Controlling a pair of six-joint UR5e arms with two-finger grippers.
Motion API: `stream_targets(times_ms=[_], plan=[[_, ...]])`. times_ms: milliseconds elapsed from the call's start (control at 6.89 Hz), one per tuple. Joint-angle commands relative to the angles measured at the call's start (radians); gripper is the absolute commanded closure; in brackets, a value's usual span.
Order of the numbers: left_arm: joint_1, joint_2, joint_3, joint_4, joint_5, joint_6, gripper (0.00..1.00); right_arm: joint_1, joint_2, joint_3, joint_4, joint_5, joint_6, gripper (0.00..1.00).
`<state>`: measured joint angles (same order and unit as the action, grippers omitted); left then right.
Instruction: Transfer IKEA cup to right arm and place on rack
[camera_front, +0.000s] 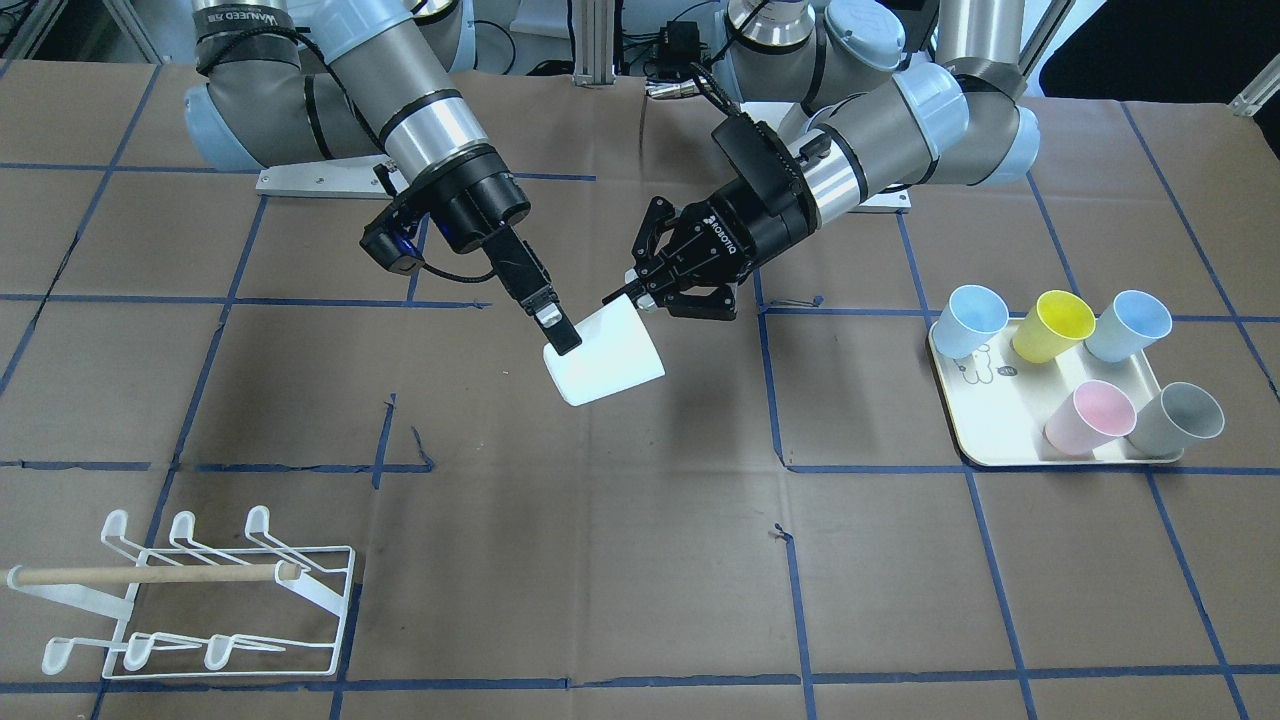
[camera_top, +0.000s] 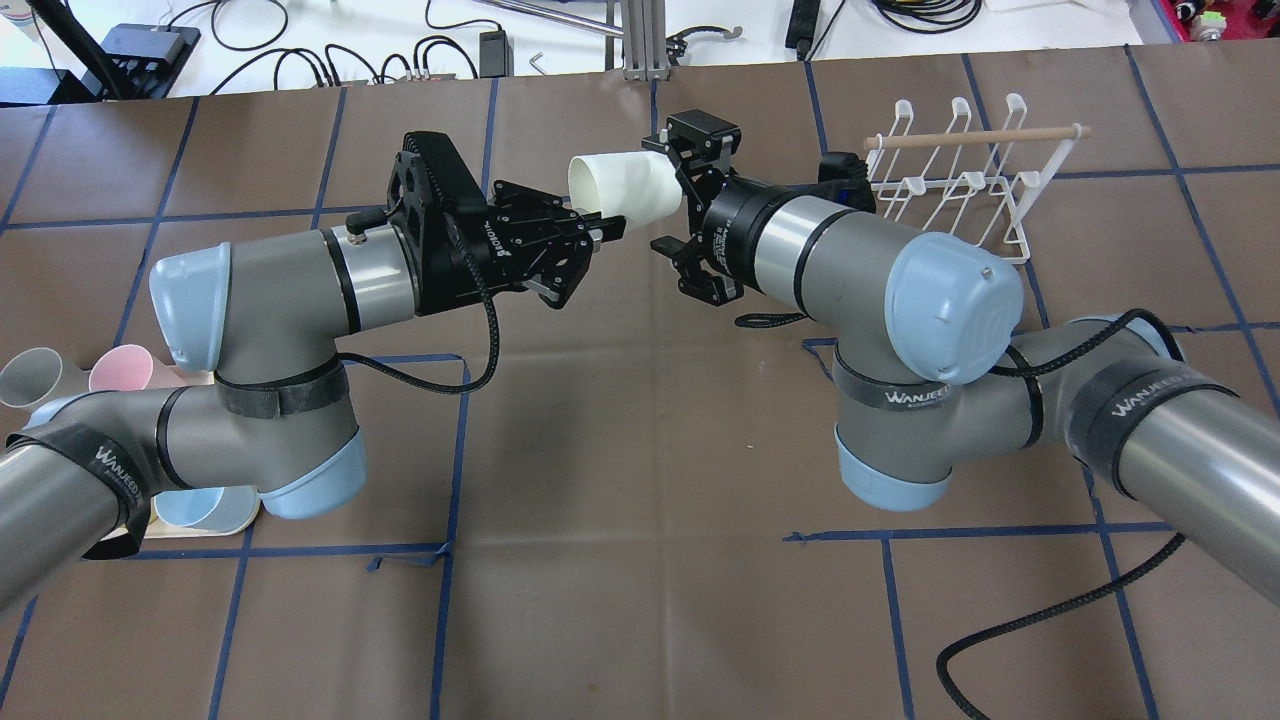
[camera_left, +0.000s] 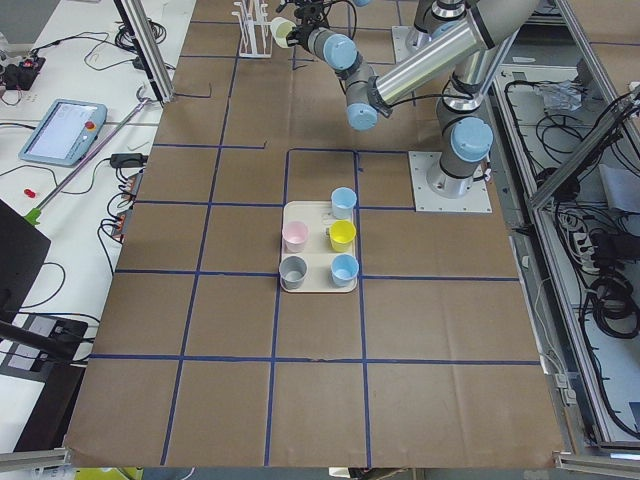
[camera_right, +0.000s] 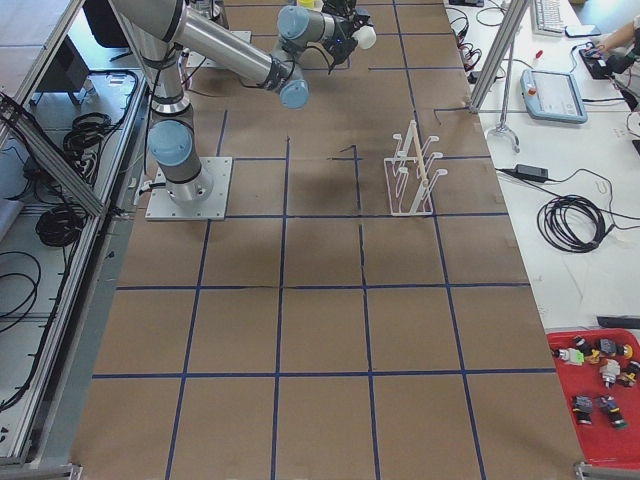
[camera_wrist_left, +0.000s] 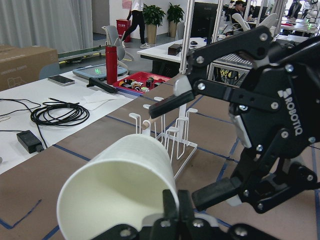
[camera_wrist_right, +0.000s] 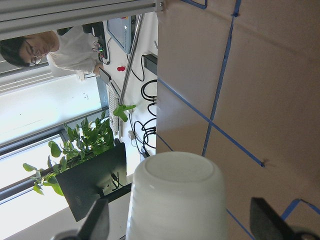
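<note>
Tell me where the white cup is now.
In the overhead view the white cup hangs above mid-table, rim pinched by the left pincer, base inside the open right pincer.

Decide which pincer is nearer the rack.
Right. The right pincer, open around the white cup, is on the rack's side; the left pincer pinches the cup's rim from the far side.

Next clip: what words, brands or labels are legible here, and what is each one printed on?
"ROBOTIQ": white, on the black two-finger right gripper, left wrist view.
"ROBOTIQ": on the black left gripper, front-facing view.
"WANJEED": white, on the black straps in the overhead view.
Print on the brown cardboard box: too small to read.
</note>
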<state>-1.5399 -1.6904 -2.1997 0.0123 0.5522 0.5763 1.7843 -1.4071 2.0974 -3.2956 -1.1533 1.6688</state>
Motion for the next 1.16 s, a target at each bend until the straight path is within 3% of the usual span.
stream_targets(times_ms=[0, 580, 725, 870, 1015], plan=[[0.000, 0.000, 0.000, 0.000, 0.000, 0.000, 1.00, 0.009, 0.039, -0.037, -0.001, -0.002, 0.005, 0.01], [0.000, -0.002, 0.000, 0.000, 0.000, 0.000, 1.00, 0.009, 0.062, -0.042, -0.001, 0.001, 0.003, 0.00], [0.000, -0.002, 0.000, 0.000, 0.000, 0.000, 1.00, 0.006, 0.060, -0.042, -0.001, -0.002, 0.003, 0.05], [0.000, -0.002, 0.000, 0.000, 0.000, 0.000, 1.00, 0.006, 0.057, -0.040, -0.001, 0.003, 0.003, 0.24], [0.000, -0.002, 0.000, 0.000, 0.000, -0.001, 1.00, 0.006, 0.057, -0.042, -0.001, 0.001, 0.002, 0.29]])
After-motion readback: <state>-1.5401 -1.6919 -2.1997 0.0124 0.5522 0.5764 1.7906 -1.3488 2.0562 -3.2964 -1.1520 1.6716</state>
